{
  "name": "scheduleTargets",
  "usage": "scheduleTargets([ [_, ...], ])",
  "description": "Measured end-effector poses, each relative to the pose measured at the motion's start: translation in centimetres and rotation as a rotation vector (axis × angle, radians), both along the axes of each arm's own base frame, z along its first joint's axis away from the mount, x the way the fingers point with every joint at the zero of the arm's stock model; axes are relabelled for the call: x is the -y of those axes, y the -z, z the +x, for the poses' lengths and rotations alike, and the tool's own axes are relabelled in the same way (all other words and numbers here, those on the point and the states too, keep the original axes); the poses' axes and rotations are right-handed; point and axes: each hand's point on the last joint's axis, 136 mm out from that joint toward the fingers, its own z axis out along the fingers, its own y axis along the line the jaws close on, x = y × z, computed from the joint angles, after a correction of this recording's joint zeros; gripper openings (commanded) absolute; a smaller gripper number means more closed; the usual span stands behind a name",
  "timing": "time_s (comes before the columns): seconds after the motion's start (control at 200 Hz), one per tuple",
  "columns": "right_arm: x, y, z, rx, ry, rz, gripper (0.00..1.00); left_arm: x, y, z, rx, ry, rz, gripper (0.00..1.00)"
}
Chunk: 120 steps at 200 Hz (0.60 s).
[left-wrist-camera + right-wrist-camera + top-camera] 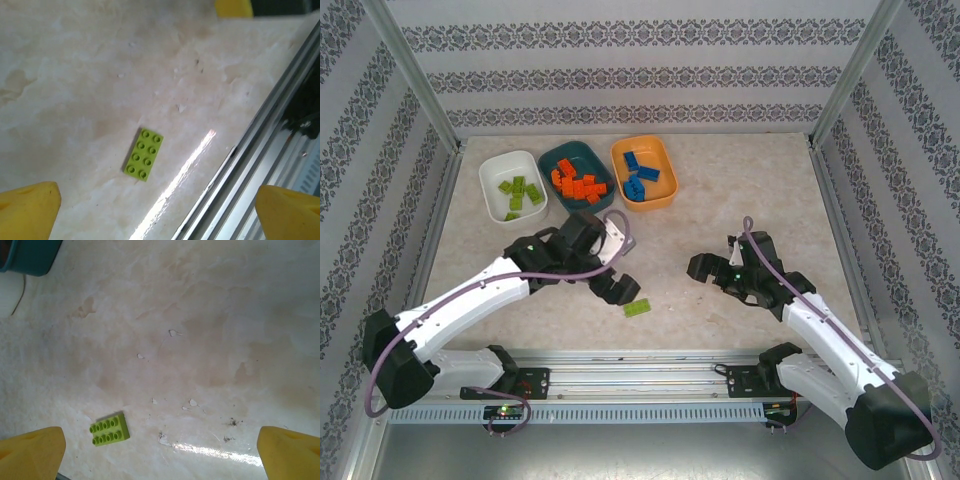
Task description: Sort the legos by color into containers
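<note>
One lime green lego (pixel 638 309) lies flat and alone on the table near the front rail. My left gripper (pixel 617 290) hovers just left of it, open and empty. In the left wrist view the lego (pixel 144 154) sits studs up ahead of the left gripper (pixel 159 215), between the wide-apart yellow fingertips (pixel 27 210). My right gripper (pixel 703 267) is open and empty, right of the lego; in its wrist view the lego (pixel 109 429) lies at lower left. The white tub (pixel 510 156) holds green legos, the teal tub (pixel 570 148) orange ones, the orange tub (pixel 645 150) blue ones.
The metal front rail (pixel 260 150) runs close beside the lego on its near side. The three tubs stand in a row at the back left, with patterned walls (pixel 640 80) around the table. A corner of the teal tub (pixel 30 257) appears at the right wrist view's top left.
</note>
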Motion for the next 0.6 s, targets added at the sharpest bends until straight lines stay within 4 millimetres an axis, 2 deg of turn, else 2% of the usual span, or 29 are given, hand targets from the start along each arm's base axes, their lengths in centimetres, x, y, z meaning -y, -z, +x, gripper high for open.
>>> scheduleTargets([
  [0.13, 0.0, 0.5, -0.2, -0.013, 0.004, 0.004, 0.98, 0.5, 2.8, -1.0, -0.014, 0.029, 0.072, 1.0],
  [0.325, 0.1, 1.5, -0.6, -0.04, 0.018, 0.008, 0.98, 1.9, 5.3, -1.5, -0.032, 0.076, 0.119, 1.0],
  [0.485, 0.1, 1.5, -0.6, -0.038, 0.02, 0.014, 0.98, 3.0, 8.0, -1.7, -0.029, 0.122, 0.244, 1.0],
  [0.6, 0.0, 1.4, -0.5, -0.033, 0.02, 0.016, 0.98, 3.8, 9.0, -1.6, -0.023, 0.149, 0.303, 1.0],
])
